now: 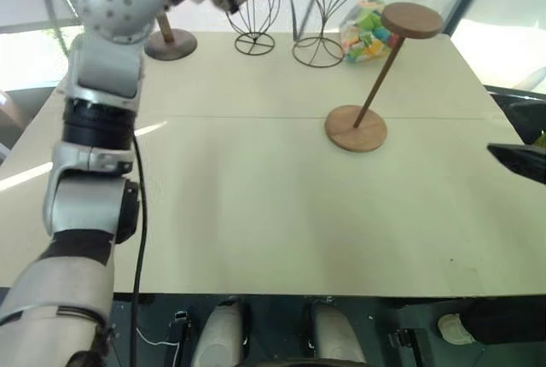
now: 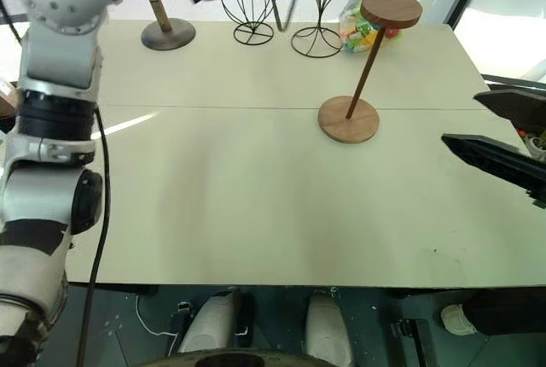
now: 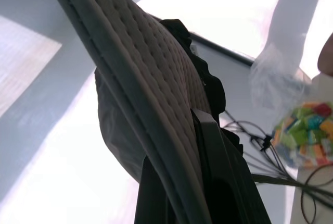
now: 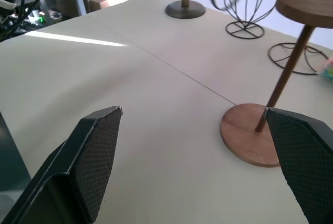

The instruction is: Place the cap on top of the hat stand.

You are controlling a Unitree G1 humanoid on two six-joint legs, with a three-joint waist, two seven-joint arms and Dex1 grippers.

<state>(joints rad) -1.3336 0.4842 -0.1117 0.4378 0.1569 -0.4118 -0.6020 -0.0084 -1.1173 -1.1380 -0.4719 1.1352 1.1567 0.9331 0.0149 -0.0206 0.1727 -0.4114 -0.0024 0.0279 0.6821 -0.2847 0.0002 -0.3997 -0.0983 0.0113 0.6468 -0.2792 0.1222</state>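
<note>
Left gripper (image 3: pixel 195 182) clamped on the brim of the cap (image 3: pixel 140 78) — raised high above the table's (image 1: pixel 256 213) far left side, well apart from the hat stand (image 1: pixel 375 77). Right gripper (image 4: pixel 192 166) spread wide, empty — raised at the right edge, near the stand's base.
</note>
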